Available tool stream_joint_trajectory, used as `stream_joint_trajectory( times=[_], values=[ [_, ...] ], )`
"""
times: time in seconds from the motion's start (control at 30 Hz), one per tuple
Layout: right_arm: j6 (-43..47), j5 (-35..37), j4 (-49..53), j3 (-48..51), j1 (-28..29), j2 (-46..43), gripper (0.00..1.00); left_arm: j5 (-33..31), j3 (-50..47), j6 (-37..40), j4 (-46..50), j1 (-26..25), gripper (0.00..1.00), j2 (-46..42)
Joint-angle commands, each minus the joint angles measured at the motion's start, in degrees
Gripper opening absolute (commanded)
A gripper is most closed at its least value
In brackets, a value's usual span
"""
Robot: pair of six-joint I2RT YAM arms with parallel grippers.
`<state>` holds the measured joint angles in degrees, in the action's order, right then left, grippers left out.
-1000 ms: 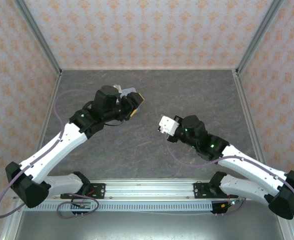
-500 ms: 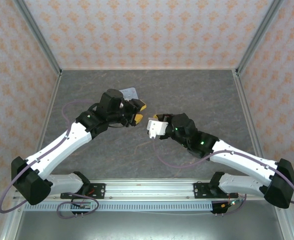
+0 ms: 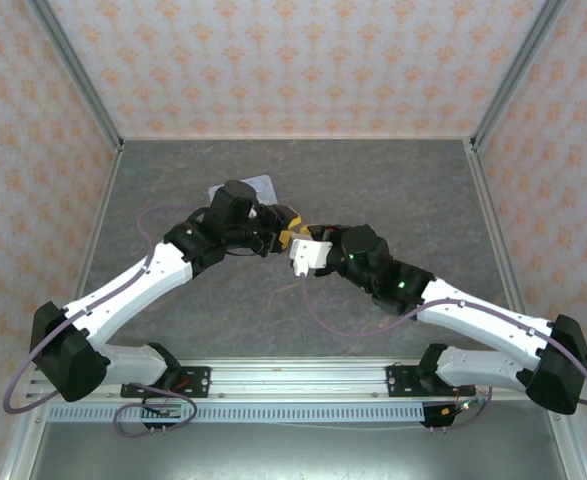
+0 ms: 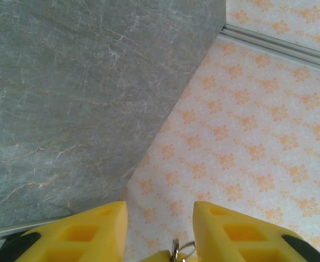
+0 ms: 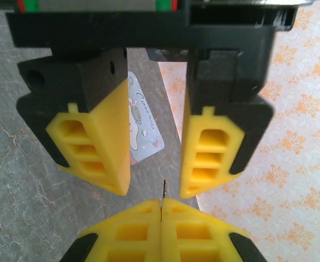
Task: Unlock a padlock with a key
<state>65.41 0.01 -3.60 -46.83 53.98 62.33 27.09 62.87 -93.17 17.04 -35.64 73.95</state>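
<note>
Tabletop (image 3: 393, 190): dark grey, marbled with pale veins, matte finish. Back wall (image 3: 293, 60), left wall (image 3: 23, 150), right wall (image 3: 563, 170): pale wallpaper, repeating orange floral motif. Aluminium posts (image 3: 73, 70) at both back corners, slanting outward toward top. Metal rail (image 3: 293, 375) along near table edge. Light even, diffuse; shadows soft

Pale cartoon-printed card (image 3: 260, 184) on grey table (image 3: 403, 190).
</note>
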Motion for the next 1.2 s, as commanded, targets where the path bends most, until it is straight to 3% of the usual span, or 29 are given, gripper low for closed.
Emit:
stream_joint_trajectory(
  times=[0.0,0.17,0.67,0.8,0.87,0.9,0.97,1.1,1.17],
  values=[
    [-0.6,-0.9,-1.9,-1.8,0.4,-0.2,0.00,1.0,1.3,-0.2,-0.9,-0.5,0.32,0.4],
    [-0.6,-0.9,-1.5,-1.7,0.4,-0.1,0.00,1.3,1.5,-0.2,-1.1,-0.6,0.25,0.6],
    [-1.4,-1.5,-1.1,-1.7,0.4,0.6,0.00,1.3,3.4,1.4,0.1,-0.9,0.16,1.4],
    [-3.5,-2.4,0.1,-2.2,0.4,0.1,0.00,0.9,3.9,3.3,0.3,-0.8,0.04,1.6],
    [-5.7,-3.1,2.8,-3.2,0.4,-0.8,0.09,-0.2,5.0,6.5,1.5,-0.9,0.00,1.8],
    [-6.8,-3.6,4.5,-3.6,0.4,-1.6,0.22,-1.4,6.1,9.0,3.3,-0.8,0.00,1.7],
    [-8.4,-4.4,7.7,-4.2,0.4,-3.1,0.37,-4.9,8.6,15.3,6.9,-0.9,0.00,1.5],
    [-14.7,-10.5,15.8,-6.1,-2.2,-6.8,0.43,-14.8,11.7,31.5,8.8,-1.3,0.00,-0.9],
    [-19.8,-17.2,17.7,-5.9,-5.6,-9.0,0.44,-19.1,10.9,40.6,6.3,-2.2,0.00,-3.1]
  ],
)
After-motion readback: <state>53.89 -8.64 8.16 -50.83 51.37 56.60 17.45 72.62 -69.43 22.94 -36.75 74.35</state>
